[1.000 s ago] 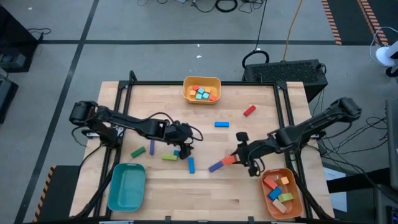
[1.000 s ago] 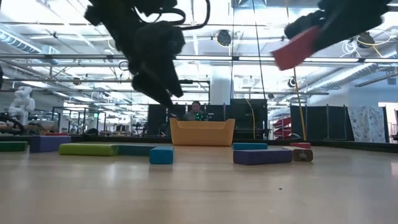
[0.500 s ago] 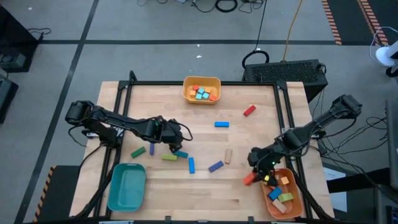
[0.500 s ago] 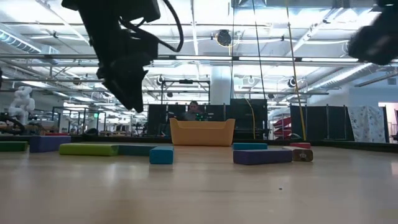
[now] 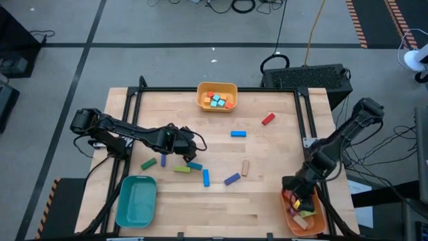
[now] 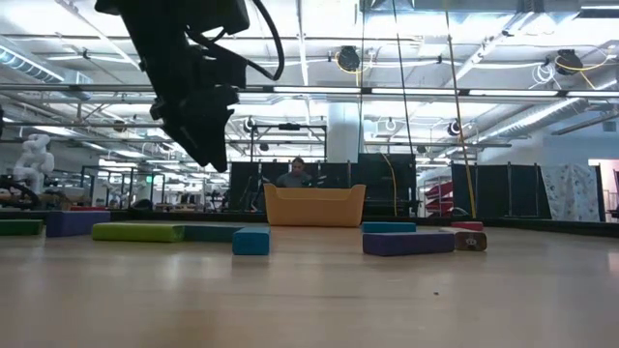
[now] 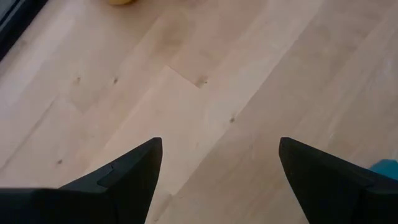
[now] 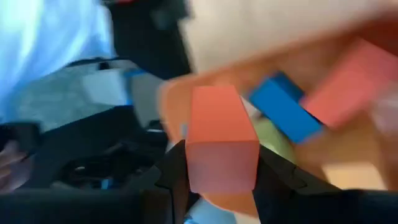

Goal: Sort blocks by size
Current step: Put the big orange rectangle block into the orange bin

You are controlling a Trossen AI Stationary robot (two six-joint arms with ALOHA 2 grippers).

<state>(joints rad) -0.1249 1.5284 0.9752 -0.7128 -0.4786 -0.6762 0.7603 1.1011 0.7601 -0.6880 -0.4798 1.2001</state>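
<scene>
Two grippers working at once. Holding an orange brick (image 8: 221,140) between the narrowed fingers of the right gripper (image 5: 299,199), hovering right over the orange tray (image 5: 319,218) at the near right corner of the table (image 5: 267,207), with blue, salmon and green bricks already lying inside. Spreading wide and empty on the other side: left gripper (image 5: 183,146) hanging above bare wood, near the cluster of a green bar (image 5: 148,163), a lime bar (image 5: 181,169), a teal brick (image 5: 194,165) and a blue bar (image 5: 205,177).

Risking, judging from here, a bad drop: letting go while standing this close to the tray's inner rim could be sending the orange brick onto the edge and tipping it back onto the table, or bouncing it off the pieces already inside. Risking also, on the left side, nudging neighbouring blocks while descending, since the pieces are lying just beside one another.

Still waiting loose on the table: a purple bar (image 5: 232,179), a tan piece (image 5: 245,167), a blue brick (image 5: 238,133) and a red brick (image 5: 268,119); tiny cubes sitting in the yellow tray (image 5: 233,89), teal tray (image 5: 127,207) standing at the near left.

Showing pale, smooth wood planks underneath, framed in black rails. Opening beyond into a large workshop with ceiling lights, dark partitions and a person sitting behind the yellow tray.
</scene>
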